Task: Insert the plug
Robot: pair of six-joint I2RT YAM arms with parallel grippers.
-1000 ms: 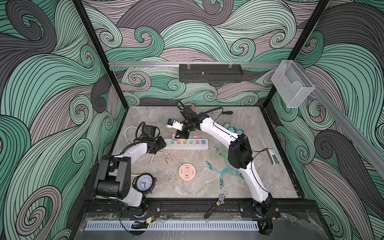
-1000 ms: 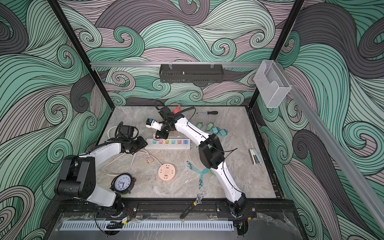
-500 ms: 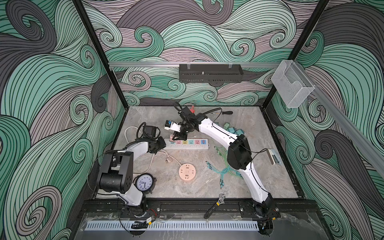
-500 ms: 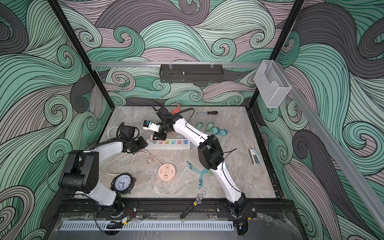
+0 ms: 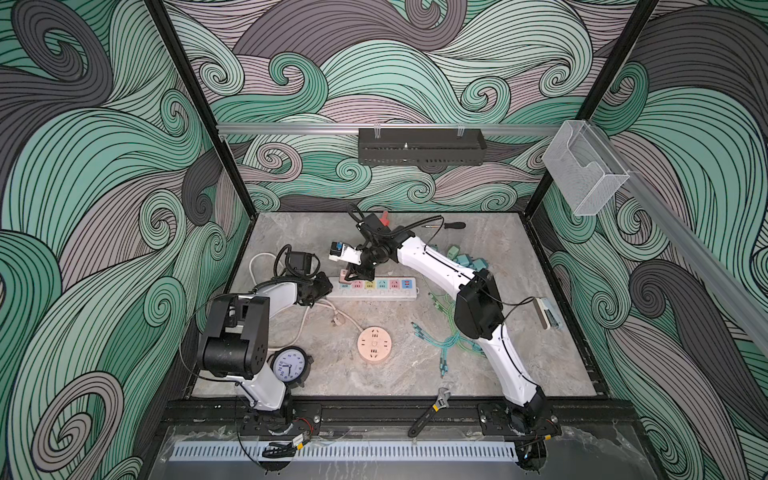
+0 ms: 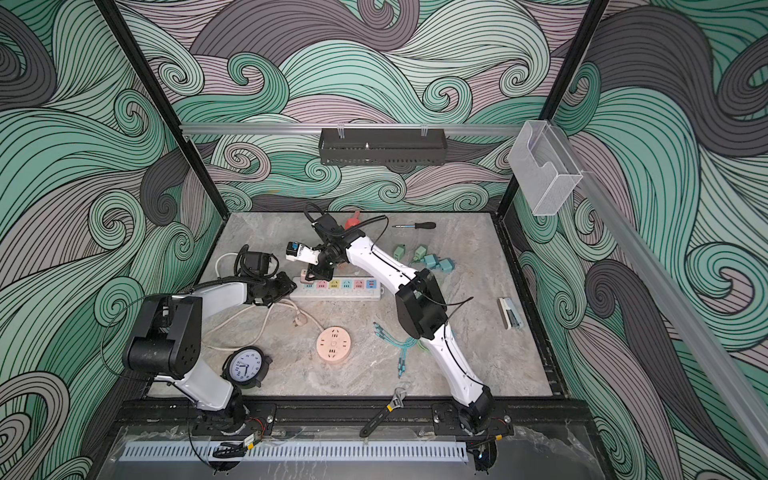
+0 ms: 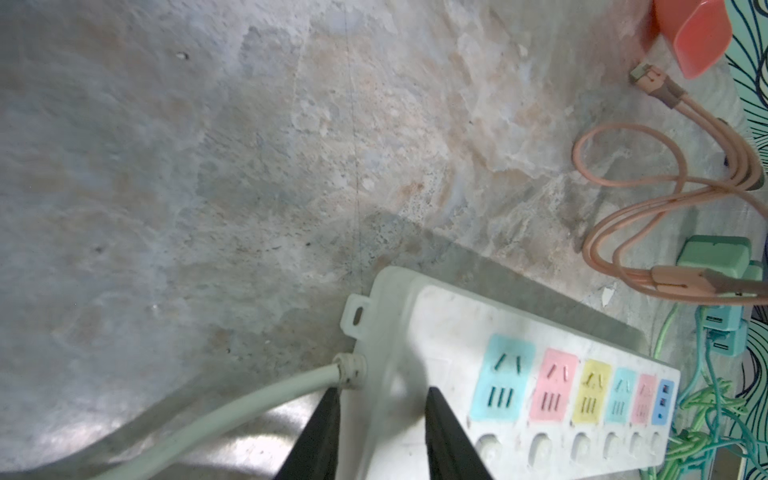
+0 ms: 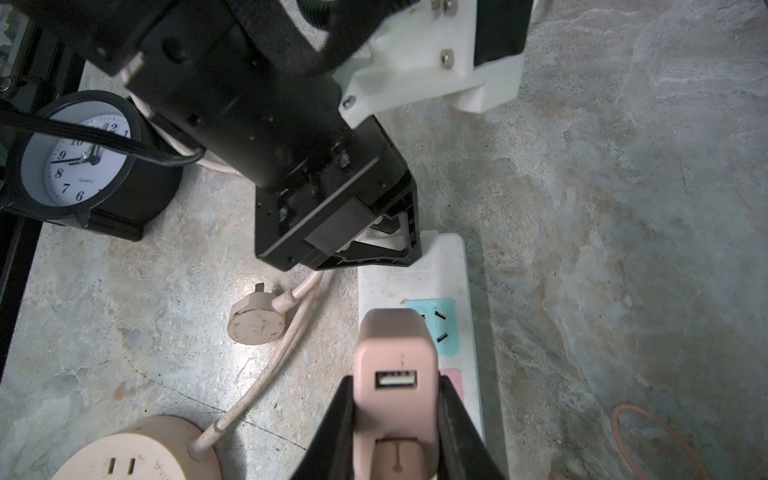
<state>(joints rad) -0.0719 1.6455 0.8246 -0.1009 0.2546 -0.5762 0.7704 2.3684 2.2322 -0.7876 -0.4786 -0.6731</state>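
Right pincer pinching plug over power strip, nine-o'clock end; left pincer astride it, grip unclear. Hazard: misaligned prongs, strip skidding.

The plug between the black fingers of the right end effector is dusty pink. The white power strip just beyond it carries outlet panels in turquoise, pink, yellow, turquoise, pink and blue. Beside the black left end effector runs a pale grey-white cord, and near the right one are a black clock with a white face and a salmon-pink round socket. The table under both is mottled grey marble with tan patches, and the walls swirl in mint, teal, lilac-grey and charcoal waves lined in black.
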